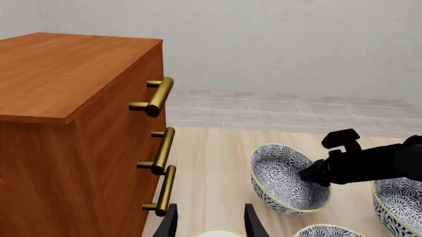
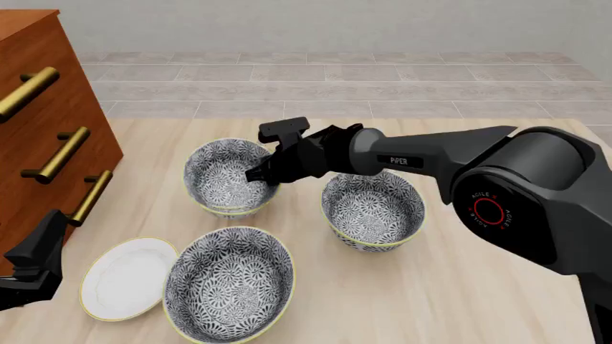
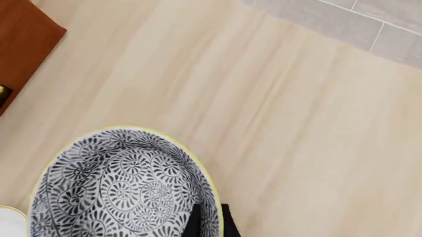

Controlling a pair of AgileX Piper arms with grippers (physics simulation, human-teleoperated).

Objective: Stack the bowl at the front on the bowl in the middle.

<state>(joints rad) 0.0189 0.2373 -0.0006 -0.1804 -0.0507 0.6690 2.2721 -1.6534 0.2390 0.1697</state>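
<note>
Back-left bowl point(image 2: 228, 179), with the right gripper point(image 2: 261, 175) clamping its near rim, is sitting just beside the middle bowl point(image 2: 373, 209), which is lying behind the fingers, toward that arm's base.

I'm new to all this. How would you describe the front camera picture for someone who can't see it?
The right end effector pinches the rim of a small patterned bowl on a wooden table. A twin bowl sits beside it, with a wider bowl, a white plate and a dresser to the left.
</note>
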